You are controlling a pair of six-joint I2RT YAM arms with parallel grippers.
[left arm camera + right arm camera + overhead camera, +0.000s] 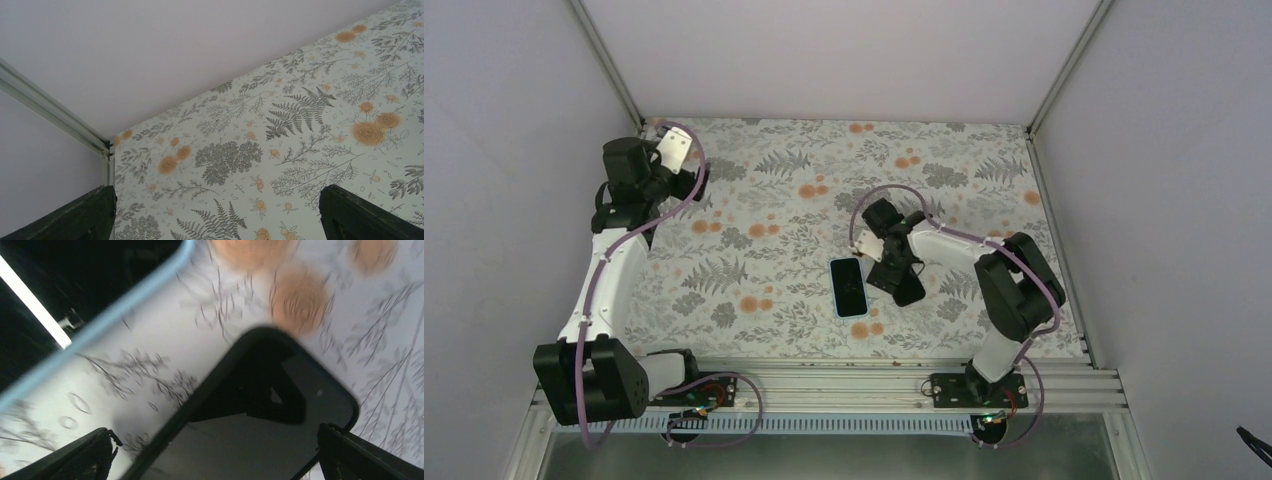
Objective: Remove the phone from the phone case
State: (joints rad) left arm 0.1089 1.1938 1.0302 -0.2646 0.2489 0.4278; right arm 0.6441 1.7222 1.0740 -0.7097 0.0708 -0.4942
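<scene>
Top external view: blue-rimmed case (849,287) lies flat on the flowered tabletop (764,205), near the middle, dark face up. Just to its right, a black phone (909,292), partly under the right hand (900,272), which is bent low over it. Phone and case are apart, with a narrow strip of cloth between them. Left hand (686,165) is off at the far left corner, well apart from both; its spread cannot be read from here.

Left wrist view: left hand (215,217) is wide, both fingers (87,215) at the bottom edges of the frame, with only printed tabletop (300,100) and the corner post between them.

Right wrist view, blurred: right hand (215,455) is also wide, gripping nothing. The phone's (265,405) rounded end sits between the fingers (360,455), glossy and reflecting. The case's (125,305) blue edge crosses the upper left, its face glossy with a bright streak. Cannot tell whether anything fills the case.
</scene>
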